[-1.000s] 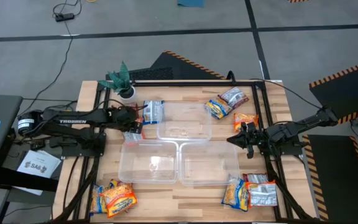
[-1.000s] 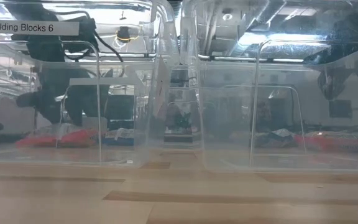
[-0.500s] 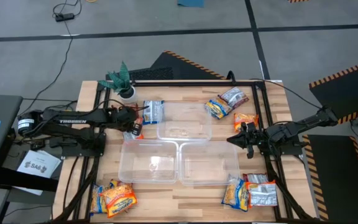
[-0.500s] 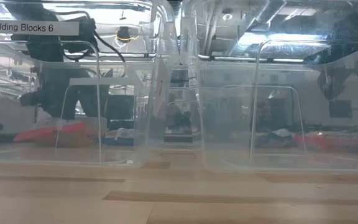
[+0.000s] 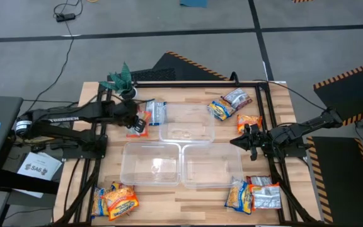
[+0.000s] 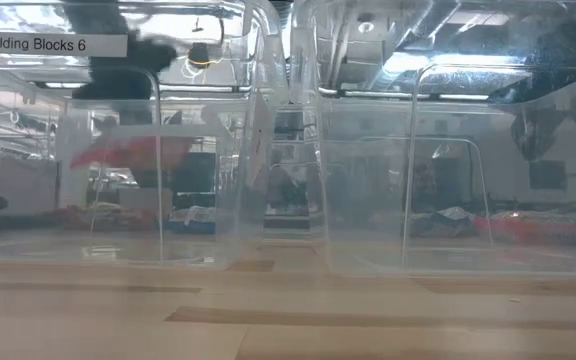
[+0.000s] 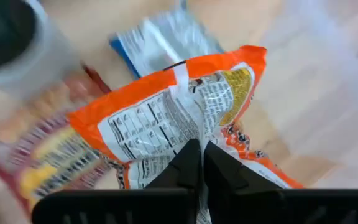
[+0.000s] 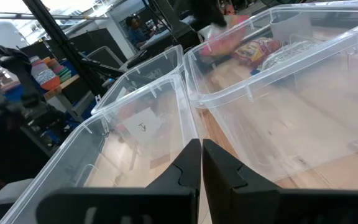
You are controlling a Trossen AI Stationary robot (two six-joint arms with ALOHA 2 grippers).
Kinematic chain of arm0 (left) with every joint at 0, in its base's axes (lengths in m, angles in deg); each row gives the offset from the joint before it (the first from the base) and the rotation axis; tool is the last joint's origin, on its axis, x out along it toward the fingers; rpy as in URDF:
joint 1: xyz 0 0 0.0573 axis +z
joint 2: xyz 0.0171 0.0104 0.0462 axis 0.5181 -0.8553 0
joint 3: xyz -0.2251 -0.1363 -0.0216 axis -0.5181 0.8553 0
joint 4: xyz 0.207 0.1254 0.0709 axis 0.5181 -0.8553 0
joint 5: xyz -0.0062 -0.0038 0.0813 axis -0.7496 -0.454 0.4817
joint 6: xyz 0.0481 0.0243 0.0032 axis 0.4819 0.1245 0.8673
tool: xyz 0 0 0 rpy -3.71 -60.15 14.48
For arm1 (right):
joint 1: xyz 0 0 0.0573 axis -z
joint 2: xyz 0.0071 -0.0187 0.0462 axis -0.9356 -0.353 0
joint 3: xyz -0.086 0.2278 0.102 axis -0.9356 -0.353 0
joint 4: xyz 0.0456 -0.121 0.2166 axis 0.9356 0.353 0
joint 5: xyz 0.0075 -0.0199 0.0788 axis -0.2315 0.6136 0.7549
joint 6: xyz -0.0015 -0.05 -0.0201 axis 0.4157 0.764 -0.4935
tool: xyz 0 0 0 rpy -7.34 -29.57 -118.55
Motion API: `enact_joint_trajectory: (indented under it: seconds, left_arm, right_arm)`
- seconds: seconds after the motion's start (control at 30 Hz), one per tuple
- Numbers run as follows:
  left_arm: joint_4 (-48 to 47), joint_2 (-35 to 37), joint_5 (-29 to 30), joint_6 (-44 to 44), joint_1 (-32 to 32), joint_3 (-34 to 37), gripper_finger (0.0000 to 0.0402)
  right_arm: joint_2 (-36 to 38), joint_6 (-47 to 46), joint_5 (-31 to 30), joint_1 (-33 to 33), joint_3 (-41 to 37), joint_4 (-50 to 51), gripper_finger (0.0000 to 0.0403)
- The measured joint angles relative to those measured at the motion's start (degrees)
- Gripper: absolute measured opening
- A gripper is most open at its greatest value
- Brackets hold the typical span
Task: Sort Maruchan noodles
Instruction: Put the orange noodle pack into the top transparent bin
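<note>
A light wooden table (image 5: 188,194) carries 3 clear rectangular plastic tubs (image 5: 150,162). The left gripper (image 5: 133,118), beside the far tub, is clamped on an orange crinkly ramen packet (image 7: 185,118), lifted off the table near a blue-and-white packet (image 5: 157,112). The right gripper (image 5: 239,141) waits by the right tub with fingers (image 8: 219,176) pressed together. Other packets (image 5: 115,200) lie at the table's corners.

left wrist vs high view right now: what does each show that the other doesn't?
Left wrist only: the nutrition-label print on the orange packet, pinched between the shut fingers.

High only: the right gripper, shut and empty, beside the three clear tubs; packet piles at the near corners and the far right; a small plant.

Both: the left gripper holding that orange packet, and a blue-and-white packet beside it.
</note>
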Motion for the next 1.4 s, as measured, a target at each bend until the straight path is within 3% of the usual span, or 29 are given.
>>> enact_joint_trajectory:
  seconds: [0.13,0.27,0.53,0.7,0.83,0.93,1.2,1.4]
  left_arm:
    - [0.47,1.29,5.41,2.93,-2.41,-6.68,0.0]
    - [12.11,1.09,6.84,13.09,-5.0,-9.84,0.0]
    - [39.87,-5.89,-6.06,32.37,-7.77,-5.88,0.0]
    - [54.88,-15.15,-12.05,36.35,-7.86,-1.63,0.0]
    - [64.16,-21.76,-12.73,39.74,-7.86,-0.6,0.0]
    - [68.11,-24.57,-12.57,42.22,-7.84,-0.65,0.0]
    - [67.36,-26.05,-6.62,43.64,-7.77,-0.64,0.0001]
    - [63.13,-24.36,-6.53,42.43,-6.83,-0.66,0.0041]
  right_arm:
    - [0.0,0.0,0.0,0.0,-0.02,0.0,0.0037]
    - [0.0,0.0,0.0,0.0,-0.02,0.0,0.0037]
    - [0.0,0.0,0.02,0.0,-0.02,0.0,0.0037]
    - [-0.01,0.0,0.02,0.0,-0.02,-0.01,0.0037]
    - [-0.01,0.0,0.01,0.0,-0.01,-0.01,0.0037]
    - [-0.02,0.0,0.02,0.0,-0.02,-0.02,0.0037]
    - [0.0,0.0,0.02,0.0,-0.02,0.0,0.0037]
    - [0.0,0.0,0.0,0.0,-0.02,0.0,0.0037]
